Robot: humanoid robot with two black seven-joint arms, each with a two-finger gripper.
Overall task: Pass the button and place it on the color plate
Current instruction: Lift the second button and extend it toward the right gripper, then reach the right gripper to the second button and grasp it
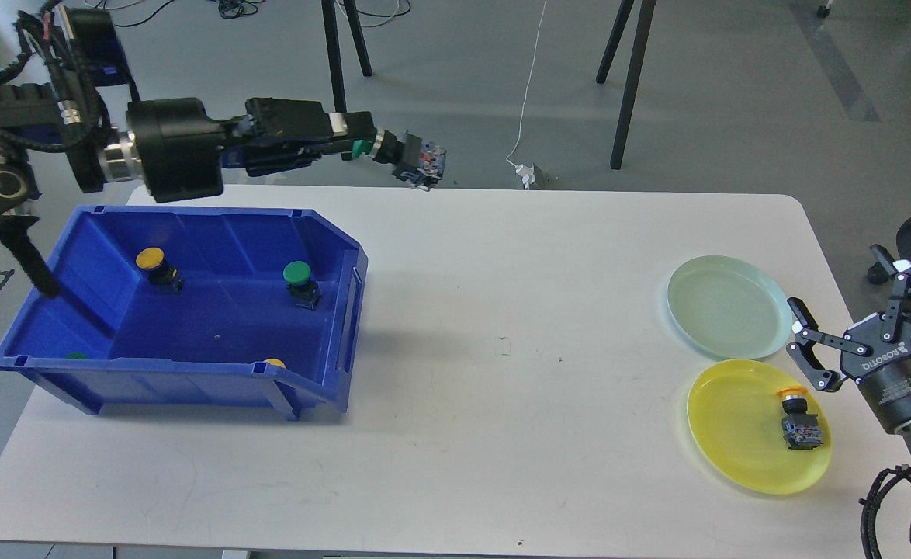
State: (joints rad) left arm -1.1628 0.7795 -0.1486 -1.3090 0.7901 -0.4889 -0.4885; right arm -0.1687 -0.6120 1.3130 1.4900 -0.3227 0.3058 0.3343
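The left gripper [362, 146] is pinching a green button [409, 157] by its cap end, with the black switch body sticking out past the fingertips, held high above the far edge of the table [502, 326] and clear of the blue bin [192, 310]. The right gripper [863, 322] waits with its fingers spread wide, just beside the pale green plate [727, 307] and above the yellow plate [743, 435], which already carries 1 yellow button [797, 419]. The step in hand looks like the handover, and the 2 arms are well apart. To do it well, bring both toward the middle of the table, present the exposed switch body to the right fingers, and let the left release only once the right has closed firmly. The pale green plate seems the matching destination. In the bin I can make out 2 yellow and 2 green buttons remaining.
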